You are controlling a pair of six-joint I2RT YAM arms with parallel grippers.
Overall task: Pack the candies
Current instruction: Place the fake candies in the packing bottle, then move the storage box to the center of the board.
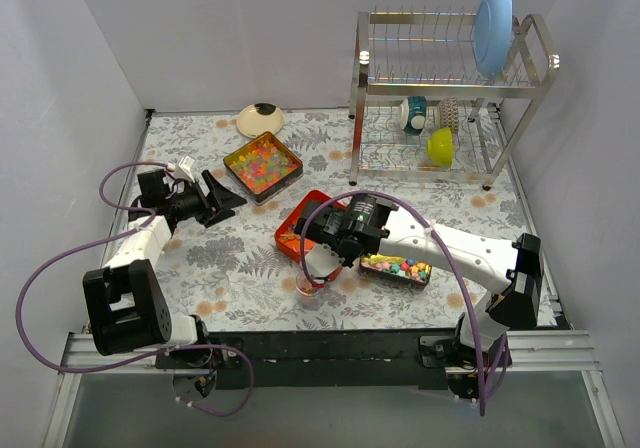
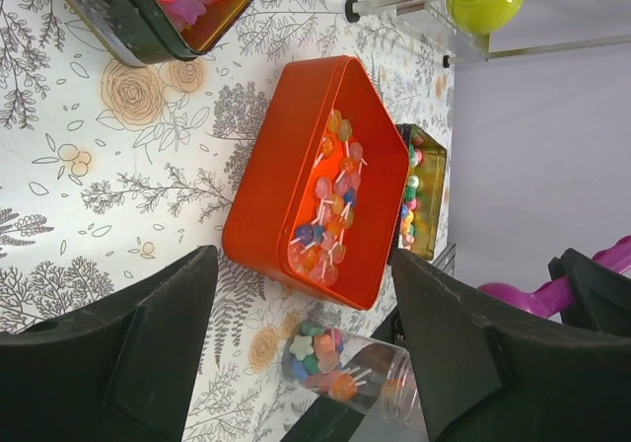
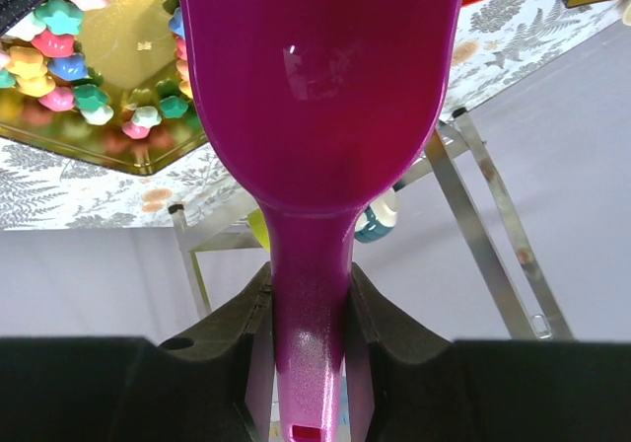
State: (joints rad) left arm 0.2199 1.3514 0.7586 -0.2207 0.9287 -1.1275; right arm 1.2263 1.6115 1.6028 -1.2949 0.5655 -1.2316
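Right tool: my right tool [image 3: 306, 314] is clamped tight on the handle of the purple scoop [image 3: 315, 116], which hangs high, behind and to the right of the clear cup [image 1: 310, 288] at lower centre of the top view.
Left tool: my left tool [image 2: 304, 259] is spread wide and holds nothing, at the left of the top view, well apart from the cup.
Candies: the candies [image 2: 330, 205] lie in the red tray [image 2: 266, 195]. Pastel pieces sit in the gold tin [image 3: 118, 151], glossy beads in the square tin [image 1: 290, 176], and some already in the cup.
Scoop load: I cannot tell; only its underside shows.
Risk, spill: the scoop looks wider than the cup mouth, so a fast tip would likely scatter sweets on the surface [image 1: 200, 268].
Risk, knock: nothing steadies the cup. A low scoop edge could topple it.
Risk, twist: the smooth handle may turn in my grip.
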